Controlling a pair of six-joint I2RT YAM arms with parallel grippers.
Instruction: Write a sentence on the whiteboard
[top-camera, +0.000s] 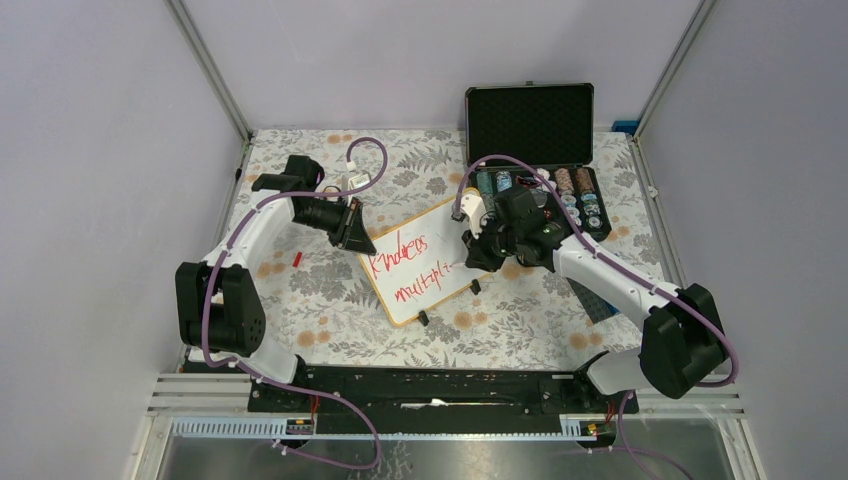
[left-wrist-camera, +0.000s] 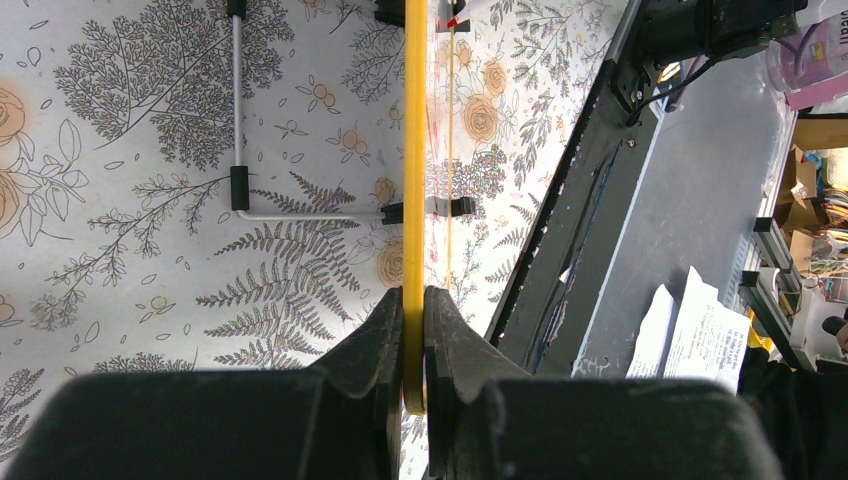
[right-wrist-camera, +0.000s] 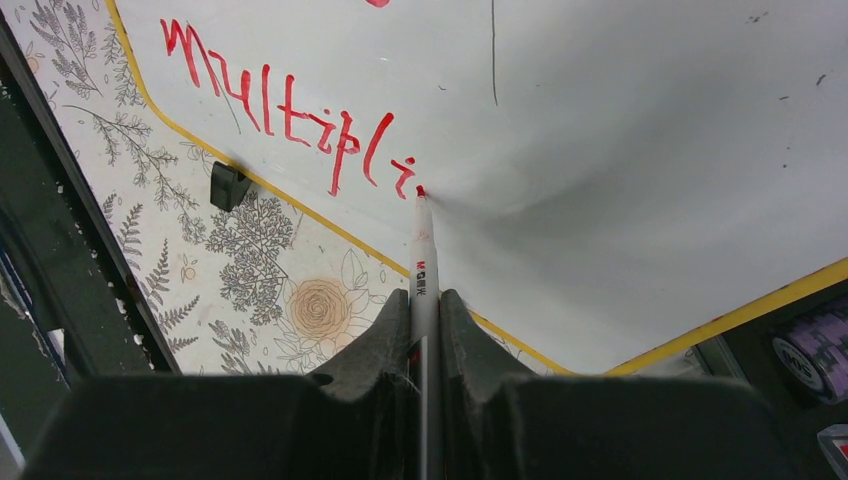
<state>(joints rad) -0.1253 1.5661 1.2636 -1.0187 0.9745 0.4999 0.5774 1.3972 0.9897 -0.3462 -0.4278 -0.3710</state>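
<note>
Whiteboard (left-wrist-camera: 414, 180) rim is gripped edge-on between the closed jaws of the left gripper (left-wrist-camera: 413, 300), so that in the left wrist view only a thin yellow strip is seen running straight out from between the fingers. A bent wire stand (left-wrist-camera: 238, 120) with black feet is seen just behind that strip.

A marker (right-wrist-camera: 424, 250) is held in the narrow jaws of the right gripper (right-wrist-camera: 425, 300), with its barrel pointing forward and its red tip pressed on the white surface. The tip is placed just right of the last red letter, near the board's lower edge.

The sentence (top-camera: 410, 268) is written in two red lines: an upper word close to "Kindness" and a lower one reading "multipli" so far.

From above, the board is seen lying askew between the two arms on the flower-patterned table cover (top-camera: 330, 330), with the left jaws at its upper left corner. An open black case (top-camera: 530, 120) with chips is placed behind the right arm, and a small red item (top-camera: 297, 258) is seen left of the board.
</note>
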